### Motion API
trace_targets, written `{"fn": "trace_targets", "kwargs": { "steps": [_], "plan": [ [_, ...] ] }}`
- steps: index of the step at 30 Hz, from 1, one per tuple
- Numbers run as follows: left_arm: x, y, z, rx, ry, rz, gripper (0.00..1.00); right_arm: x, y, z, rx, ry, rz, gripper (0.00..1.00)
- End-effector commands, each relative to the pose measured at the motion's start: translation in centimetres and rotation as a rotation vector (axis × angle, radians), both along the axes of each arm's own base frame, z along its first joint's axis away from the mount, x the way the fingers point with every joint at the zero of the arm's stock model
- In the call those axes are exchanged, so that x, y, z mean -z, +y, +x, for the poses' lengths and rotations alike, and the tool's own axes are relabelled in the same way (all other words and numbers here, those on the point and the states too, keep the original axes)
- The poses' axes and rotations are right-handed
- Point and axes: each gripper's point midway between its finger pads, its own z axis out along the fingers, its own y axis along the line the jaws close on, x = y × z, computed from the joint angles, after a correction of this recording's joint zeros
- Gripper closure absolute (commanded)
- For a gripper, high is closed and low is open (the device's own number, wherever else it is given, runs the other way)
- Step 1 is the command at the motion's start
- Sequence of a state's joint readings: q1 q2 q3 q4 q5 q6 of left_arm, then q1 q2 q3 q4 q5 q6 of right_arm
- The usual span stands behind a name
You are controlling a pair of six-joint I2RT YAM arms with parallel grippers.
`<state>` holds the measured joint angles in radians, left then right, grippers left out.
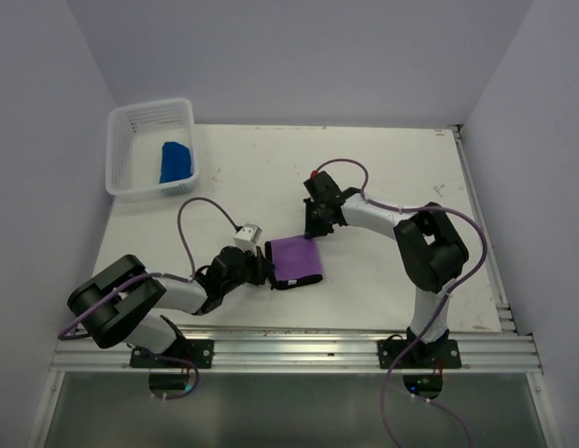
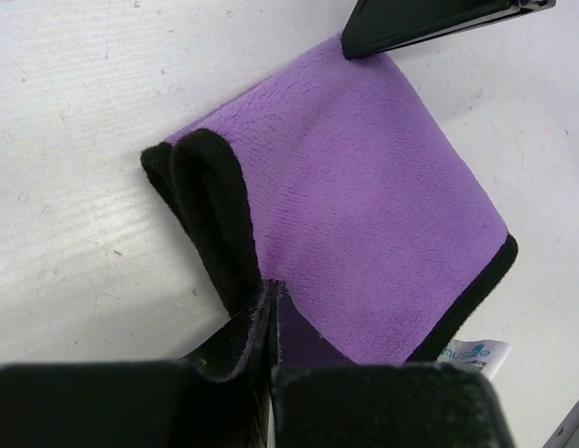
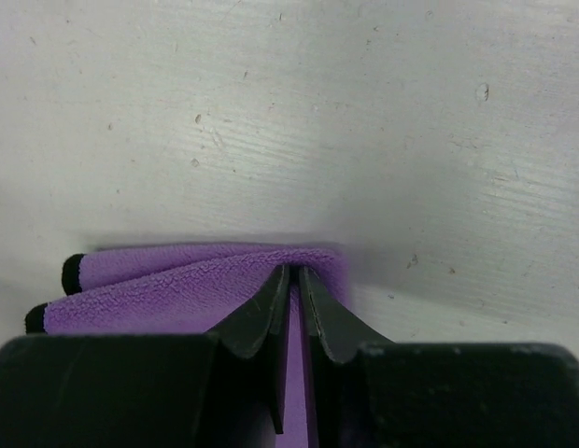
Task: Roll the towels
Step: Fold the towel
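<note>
The purple towel (image 1: 297, 259) lies near the middle of the white surface (image 1: 383, 168), between the two arms. It is soft, short-piled cloth bound in black along its edges and folded over on itself, so that doubled layers show from the right wrist view and a black-edged loop curls up at its left side. A small white tag (image 2: 476, 355) with printed letters sticks out at one near corner. Two towels are in view: this purple one and a blue towel (image 1: 176, 162), which lies bunched inside the white mesh basket (image 1: 117, 140) at the far left corner of the surface, well apart from the arms. There is one basket and there are two hands. The left hand (image 1: 263, 266) is clamped tight on the purple towel's near left edge, its fingertips pressed together over the black binding. The right hand (image 1: 315, 231) pinches the towel's far edge, its fingers (image 3: 257, 322) nearly together with purple cloth between them. Nothing lies between the purple towel and either hand, and the surface around it is bare but for faint scuff marks.
</note>
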<state>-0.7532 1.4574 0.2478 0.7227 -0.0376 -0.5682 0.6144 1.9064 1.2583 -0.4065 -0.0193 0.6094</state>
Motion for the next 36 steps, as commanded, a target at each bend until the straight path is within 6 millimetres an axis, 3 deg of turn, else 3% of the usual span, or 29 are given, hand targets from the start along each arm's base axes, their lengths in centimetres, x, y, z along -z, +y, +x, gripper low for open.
{"fn": "trace_targets", "kwargs": {
  "steps": [1,4,11,20,36],
  "plan": [
    [2.4,1.7,-1.6,-0.016,0.072,0.063,1.0,-0.9,-0.2,1.3,0.018,-0.041,0.015,0.87],
    [2.4,1.7,-1.7,-0.014,0.072,0.06,1.0,-1.9,-0.1,1.8,0.014,-0.068,0.02,0.81],
    [2.0,1.3,-1.6,-0.004,0.069,0.051,1.0,-5.0,0.3,2.4,0.004,-0.128,0.054,0.8],
    [2.0,1.1,-1.4,-0.001,0.067,0.053,1.0,-6.2,1.8,1.5,-0.028,-0.147,0.112,0.87],
    [1.4,1.0,-1.0,0.001,0.051,0.062,1.0,-4.6,8.7,-0.7,-0.12,-0.088,0.242,0.9]
  ]
}}
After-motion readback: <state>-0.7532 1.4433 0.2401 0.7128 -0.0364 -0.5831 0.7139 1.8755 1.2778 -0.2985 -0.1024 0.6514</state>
